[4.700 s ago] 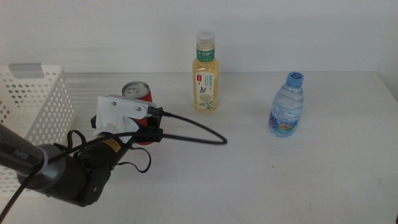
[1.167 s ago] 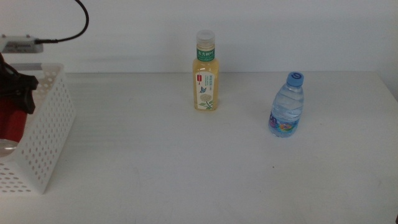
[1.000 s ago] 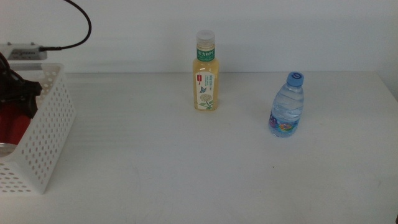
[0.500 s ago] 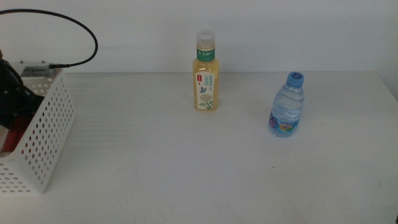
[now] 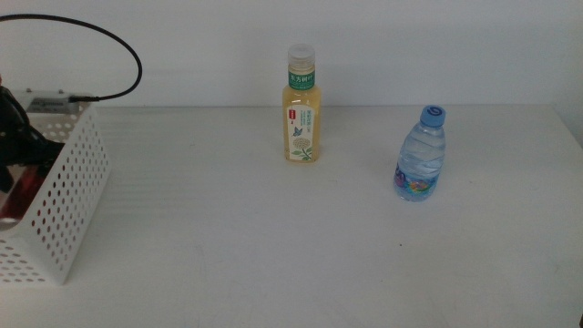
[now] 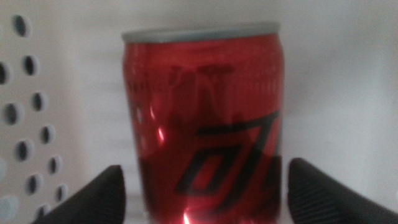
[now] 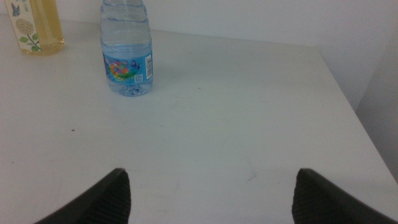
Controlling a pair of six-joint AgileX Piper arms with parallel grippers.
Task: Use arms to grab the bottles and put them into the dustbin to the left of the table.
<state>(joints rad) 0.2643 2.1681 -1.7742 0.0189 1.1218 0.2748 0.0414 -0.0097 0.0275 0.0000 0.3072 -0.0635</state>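
Both fingers of the left gripper (image 6: 202, 186) stand wide apart inside the dustbin (image 5: 64, 196) at the table's left edge, red can (image 6: 205, 118) between them, untouched.

The middle view looks forward and down over the table (image 5: 273, 237). The left wrist camera sits close against the can (image 6: 202, 118); the right wrist one faces the water bottle (image 7: 127, 53) — shared with the middle view.
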